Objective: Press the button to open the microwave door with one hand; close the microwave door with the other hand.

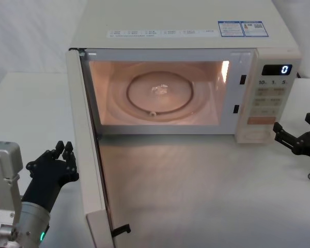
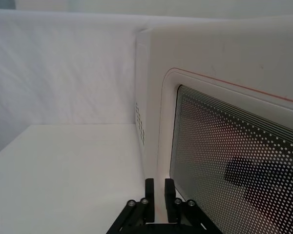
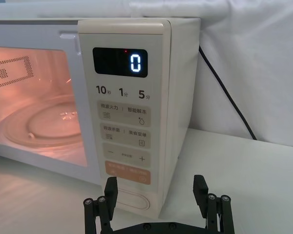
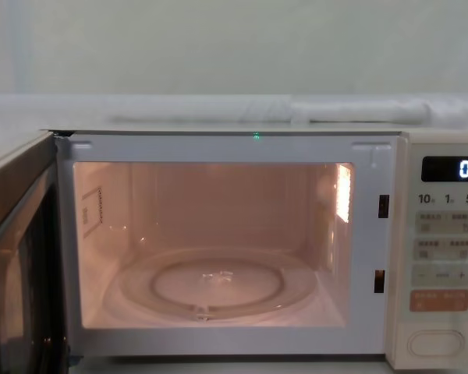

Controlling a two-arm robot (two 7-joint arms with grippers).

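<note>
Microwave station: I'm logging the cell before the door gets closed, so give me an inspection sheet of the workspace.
Surface: white table, bare in front of the oven.
Job's things: microwave lit inside, display reads 0; microwave door swung wide open; button untouched now.
Clutter: nothing seen.
Grippers: left gripper outside the open door, fingers nearly shut; right gripper beside the control panel, fingers open, empty.
Cables: black cord behind the oven.
Surroundings: white cloth backdrop.
</note>
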